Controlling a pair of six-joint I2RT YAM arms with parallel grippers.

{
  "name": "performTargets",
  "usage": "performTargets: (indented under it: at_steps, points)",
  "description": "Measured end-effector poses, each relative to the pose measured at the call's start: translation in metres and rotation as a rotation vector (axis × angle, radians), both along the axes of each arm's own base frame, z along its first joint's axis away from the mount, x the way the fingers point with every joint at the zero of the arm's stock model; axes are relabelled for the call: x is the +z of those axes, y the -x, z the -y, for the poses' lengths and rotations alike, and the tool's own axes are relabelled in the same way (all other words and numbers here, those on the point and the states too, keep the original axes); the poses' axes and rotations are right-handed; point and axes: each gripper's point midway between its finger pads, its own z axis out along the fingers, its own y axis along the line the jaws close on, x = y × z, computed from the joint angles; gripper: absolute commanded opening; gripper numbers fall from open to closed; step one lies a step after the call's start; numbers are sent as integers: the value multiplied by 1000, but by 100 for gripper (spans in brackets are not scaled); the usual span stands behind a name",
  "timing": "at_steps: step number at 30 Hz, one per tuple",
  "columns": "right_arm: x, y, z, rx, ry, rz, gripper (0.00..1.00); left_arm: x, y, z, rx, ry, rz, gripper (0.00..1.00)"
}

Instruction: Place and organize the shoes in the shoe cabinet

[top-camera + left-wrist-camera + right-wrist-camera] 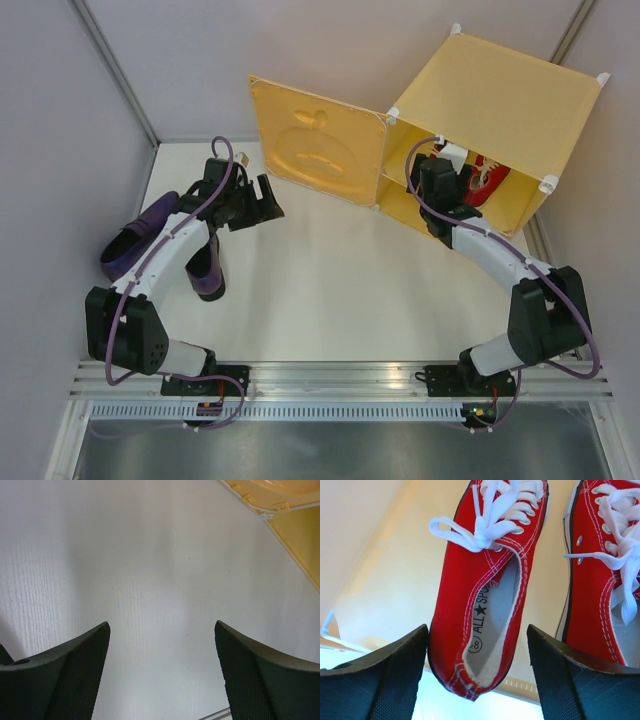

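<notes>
Right wrist view: seemingly finishing placing red sneaker (480, 605) beside its mate (600, 580) inside shoe cabinet (500, 90), far right, straddling its heel with right gripper (477, 628) spread. Next, probably fetching purple loafers (140, 240), left, using empty, unclenched left gripper (160, 625).

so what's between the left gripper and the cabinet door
Only bare white table: in the top view nothing sits between the open left gripper and the cabinet door, and the left wrist view shows the same blank surface.
</notes>
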Motion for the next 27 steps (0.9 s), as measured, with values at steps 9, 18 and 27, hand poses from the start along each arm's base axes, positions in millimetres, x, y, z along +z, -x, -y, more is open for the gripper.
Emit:
performTargets:
  at_steps: [9, 18, 27]
  points:
    - [0, 5, 0, 7, -26, -13, 52, 0, 0, 0, -1, 1, 0, 88]
    - [0, 5, 0, 3, -23, -12, 34, 0, 0, 0, 0, 1, 0, 88]
    - [3, -1, 4, -21, -4, 3, 22, 0, 0, 0, 0, 1, 0, 88]
